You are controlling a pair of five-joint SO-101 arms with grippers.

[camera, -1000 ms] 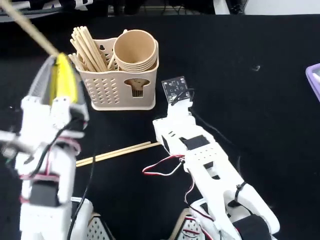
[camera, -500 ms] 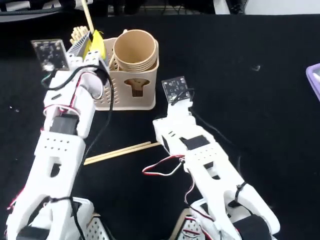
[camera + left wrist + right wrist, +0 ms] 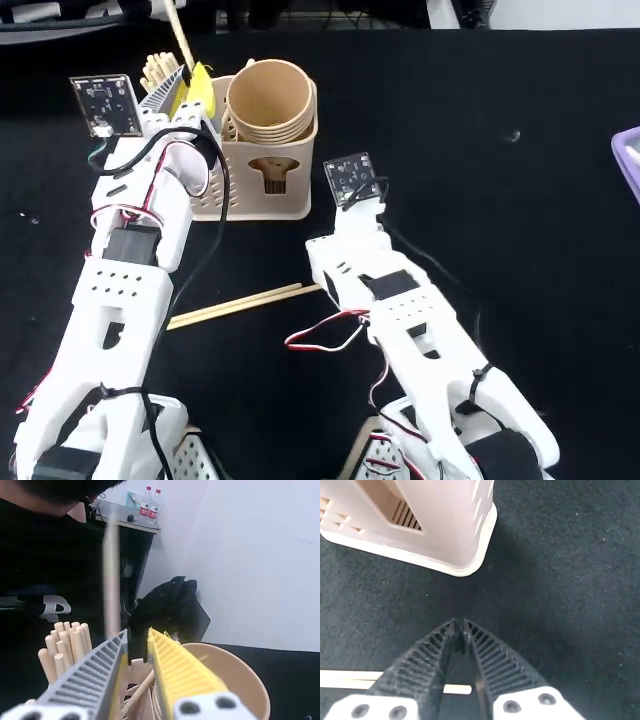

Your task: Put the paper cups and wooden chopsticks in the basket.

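Left fingers (image 3: 176,666) around chopstick (image 3: 111,575), above basket rim (image 3: 283,150).

Raised chopstick (image 3: 111,570) blurred; table chopsticks (image 3: 240,302) partly under left arm (image 3: 125,290).

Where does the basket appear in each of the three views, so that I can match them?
High view: the basket stands at the back of the table, left of centre, with the paper cups inside.
Left wrist view: a small part shows between the left gripper's fingers, beside the cups.
Right wrist view: its base corner lies beyond the right gripper.
Shared landmark: the basket's base corner nearest the loose chopsticks.
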